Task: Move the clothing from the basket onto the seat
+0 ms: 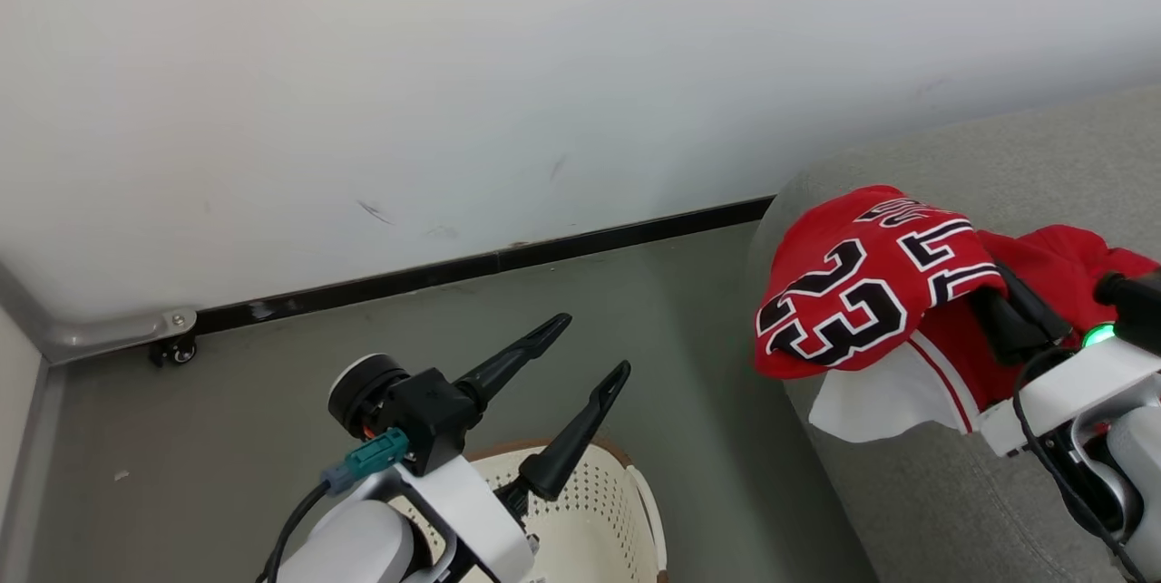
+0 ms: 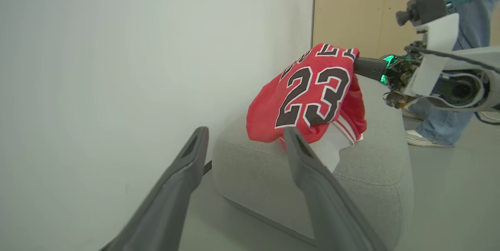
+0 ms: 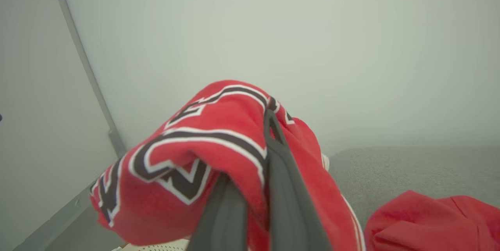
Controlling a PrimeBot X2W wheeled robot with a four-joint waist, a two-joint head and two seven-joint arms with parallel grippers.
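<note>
- Clothing (image 1: 853,302): a red jersey bunched over the right hand (image 3: 258,188), which is clenched on a fold of it. The dark fingers are pinched together with cloth draped over both sides.
- It hangs over the rounded end of the seat (image 1: 907,492). The lower folds and a white panel sag down and seem to touch the upholstery.
- A second red piece (image 3: 429,223) lies on the seat just beside it.
- Left hand (image 1: 591,345): released, fingers spread wide with nothing between them, above the basket (image 1: 599,510) and well apart from the seat.
- Handling, our judgement: light, limp fabric with no stiffness, so it takes whatever shape the grip gives it. The weave looks smooth and could slide out of a shallow pinch.
- A gathered fold of several layers is the safest hold. Loose hems may trail and snag on the basket rim.
- It is not fragile, so letting go low over the seat should do.
- Writing: a black "23" outlined in white reads clearly. The black-and-white lettering above it is folded over, and we cannot read it.
- No brand mark is seen.
</note>
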